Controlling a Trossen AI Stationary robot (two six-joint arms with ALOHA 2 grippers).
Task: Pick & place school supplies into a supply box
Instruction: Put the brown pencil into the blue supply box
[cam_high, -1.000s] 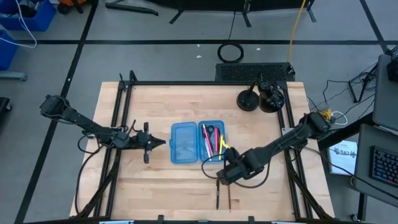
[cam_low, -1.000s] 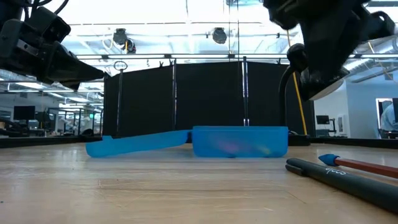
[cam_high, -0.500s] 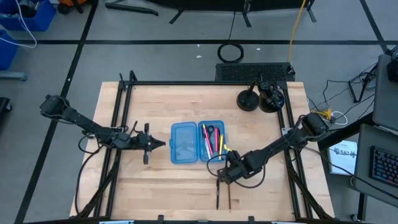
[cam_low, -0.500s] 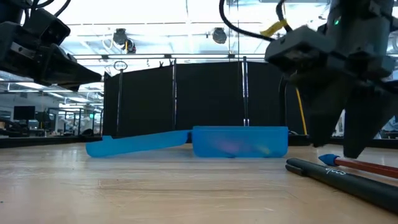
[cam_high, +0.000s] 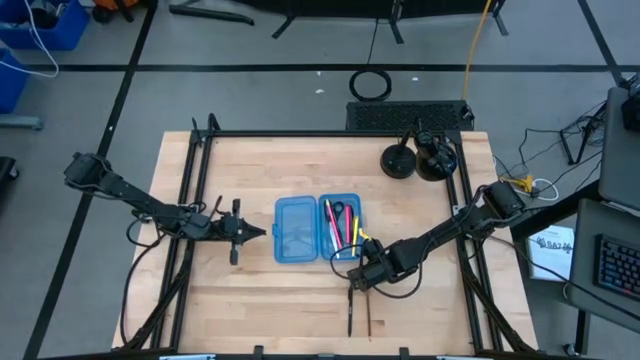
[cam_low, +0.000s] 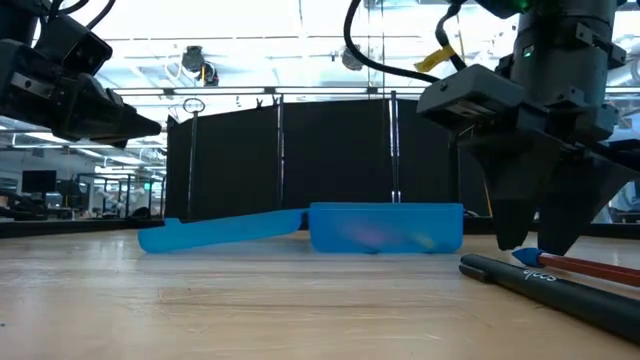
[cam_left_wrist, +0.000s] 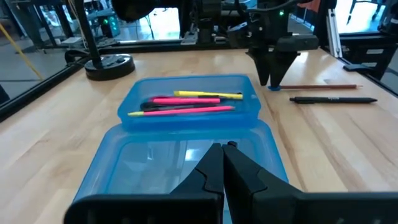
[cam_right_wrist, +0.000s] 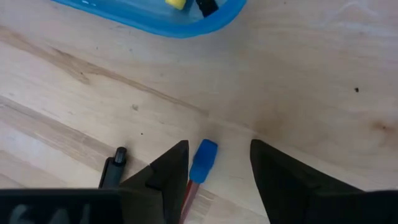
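Note:
The supply box lies open in mid-table: its lid half (cam_high: 296, 230) is flat, and its tray half (cam_high: 341, 224) holds pink, yellow and black supplies (cam_left_wrist: 186, 102). Near of the box a red pencil with a blue tip (cam_right_wrist: 204, 159) and a black pen (cam_low: 545, 287) lie flat on the table. My right gripper (cam_right_wrist: 219, 147) is open, pointing down, one finger on either side of the blue tip without touching it; it also shows low over the pencil (cam_low: 532, 246). My left gripper (cam_left_wrist: 224, 152) is shut and hovers left of the lid (cam_high: 258, 232).
Two black round stands (cam_high: 398, 160) sit at the table's far right corner. Black frame rails (cam_high: 186, 250) run along the left and right edges. Bare wood lies near of the box and to the left of the pen.
My right gripper has come down toward the table, ending with its fingers astride the pencil's blue tip. The pencil, the pen and the box have stayed where they were.

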